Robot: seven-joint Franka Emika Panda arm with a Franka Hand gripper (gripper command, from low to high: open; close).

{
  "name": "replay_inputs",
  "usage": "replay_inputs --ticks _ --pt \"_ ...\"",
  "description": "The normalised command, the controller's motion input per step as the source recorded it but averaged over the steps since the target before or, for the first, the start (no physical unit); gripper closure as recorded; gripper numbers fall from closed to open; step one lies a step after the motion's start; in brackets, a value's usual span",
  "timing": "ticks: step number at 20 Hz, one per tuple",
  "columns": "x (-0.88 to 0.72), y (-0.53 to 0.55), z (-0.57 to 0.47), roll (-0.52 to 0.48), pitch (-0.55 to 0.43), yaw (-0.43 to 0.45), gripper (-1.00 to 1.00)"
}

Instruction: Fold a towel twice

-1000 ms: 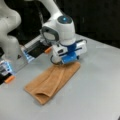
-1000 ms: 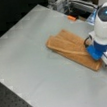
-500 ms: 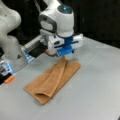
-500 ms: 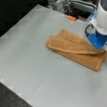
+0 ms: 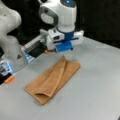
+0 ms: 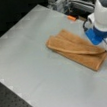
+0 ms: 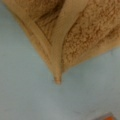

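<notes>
The orange-tan towel (image 5: pixel 53 77) lies on the grey table as a long folded strip in both front views, with a loose upper layer (image 6: pixel 75 47) draped along it. Its far end rises to a peak (image 5: pixel 63 58) directly beneath my gripper (image 5: pixel 64 52), which hangs open above the table and holds nothing. In a front view the gripper (image 6: pixel 104 47) sits over the strip's right end. The wrist view shows the towel (image 7: pixel 82 40) drawn up into a ridge ending in a pointed corner (image 7: pixel 57 79); my fingers do not show there.
The grey table (image 5: pixel 95 95) extends around the towel. The arm's base and a mount with blue lights (image 5: pixel 17 57) stand at a front view's left. A small orange object (image 6: pixel 71 17) lies near the table's far edge, beside metal rails (image 6: pixel 70 2).
The gripper has risen and shifted toward the table's back; the upper layer now stretches along the strip.
</notes>
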Motion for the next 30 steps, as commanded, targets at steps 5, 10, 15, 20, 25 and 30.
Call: replay_inputs --ticks 5,10,15,20,25,30 --pt "0.84 0.19 0.07 -0.272 0.259 -0.040 -1.00" --pt "0.55 0.16 0.12 -0.165 0.264 -0.006 -1.00" --pt "0.38 0.07 0.03 -0.139 0.221 0.030 -1.00" --pt "0.29 0.03 -0.12 -0.150 0.168 0.019 -1.00" --pt "0.23 0.08 -0.19 -0.165 0.092 -0.017 -1.00" --pt "0.16 0.12 -0.16 -0.162 0.018 -0.059 -1.00"
